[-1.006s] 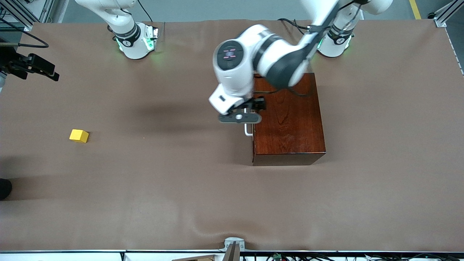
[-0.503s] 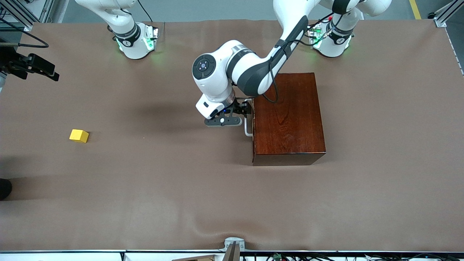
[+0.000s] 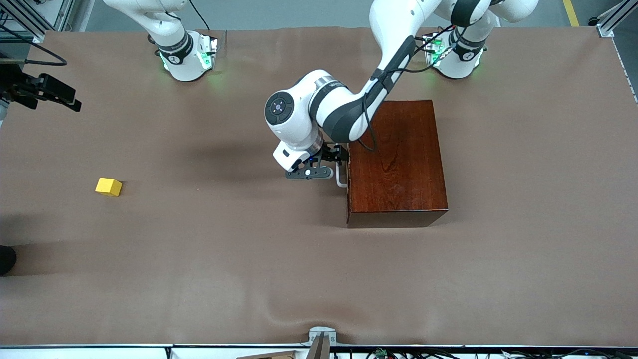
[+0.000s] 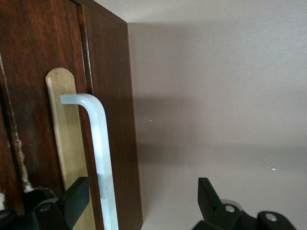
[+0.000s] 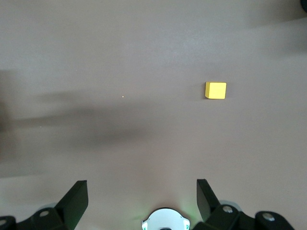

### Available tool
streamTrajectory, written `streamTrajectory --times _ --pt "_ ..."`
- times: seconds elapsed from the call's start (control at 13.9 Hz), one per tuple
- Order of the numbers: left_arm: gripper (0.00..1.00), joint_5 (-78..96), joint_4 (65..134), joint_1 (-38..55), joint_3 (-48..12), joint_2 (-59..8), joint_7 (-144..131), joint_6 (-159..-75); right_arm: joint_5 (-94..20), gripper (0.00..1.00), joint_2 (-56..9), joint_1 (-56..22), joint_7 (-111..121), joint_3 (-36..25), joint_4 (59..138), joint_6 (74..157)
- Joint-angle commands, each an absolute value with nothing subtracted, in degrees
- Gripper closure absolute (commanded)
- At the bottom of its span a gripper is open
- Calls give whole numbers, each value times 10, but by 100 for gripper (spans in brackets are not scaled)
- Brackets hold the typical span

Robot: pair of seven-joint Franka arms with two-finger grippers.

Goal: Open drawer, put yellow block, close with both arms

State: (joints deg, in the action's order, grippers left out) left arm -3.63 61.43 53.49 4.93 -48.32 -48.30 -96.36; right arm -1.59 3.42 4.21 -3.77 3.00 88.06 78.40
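1. Now the left gripper [image 3: 338, 156] is sitting low in front of the drawer [image 4: 103, 57], at the handle [image 3: 341, 178], with the left arm reaching in over the box [image 3: 398, 159] from its base.
2. Its fingers [image 4: 207, 195] are standing spread wide and pinching nothing. In the left wrist view the white handle bar is running between them, close against one finger, though whether that finger is touching the bar is hard to say.
3. The drawer is lying shut, its dark front flush with the box. That front is facing the right arm's end of the table [image 3: 249, 269].
4. The box is standing toward the left arm's end, with its top bare.
5. The block [image 3: 108, 187] is resting on the table, well apart from the box, toward the right arm's end and about as near the front camera as the handle.
6. The right gripper [image 5: 141, 203] is hanging high over the table with its fingers [image 5: 76, 197] spread and holding nothing. The right arm is waiting.
7. In the right wrist view the block [image 5: 216, 90] is showing small on the brown cloth, well clear of those fingers.
8. At the edge of the front view, past the block, a dark round shape is showing, but too little of it to be sure what it is.
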Motion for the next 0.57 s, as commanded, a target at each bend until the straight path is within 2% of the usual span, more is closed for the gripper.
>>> streamTrajectory --times 0.0,0.5 --pt "0 -39 597 540 52 -493 -523 -951 -28 0 38 53 -36 35 882 785" --pt "0 -27 596 541 51 -506 -558 -954 -28 0 38 53 -36 35 882 784"
